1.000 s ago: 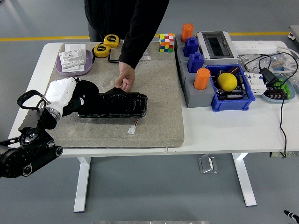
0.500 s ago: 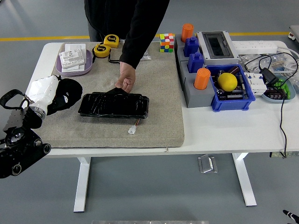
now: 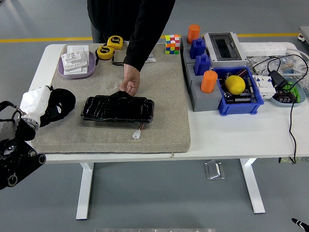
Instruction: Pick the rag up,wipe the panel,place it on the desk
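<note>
Head view: blue bin (image 3: 256, 103) holds yellow ball (image 3: 235, 84).

Setting: robotics lab or test workshop. Evidence: white height-adjustable desk (image 3: 227, 140) on grey floor with a yellow floor line (image 3: 43, 39). Desk's far right corner: power strip (image 3: 263, 48), loose cables (image 3: 277, 72), grey electrical box (image 3: 223, 47). Right side: blue parts bin (image 3: 240, 92). Far left edge: tape measures (image 3: 110, 47).
</note>
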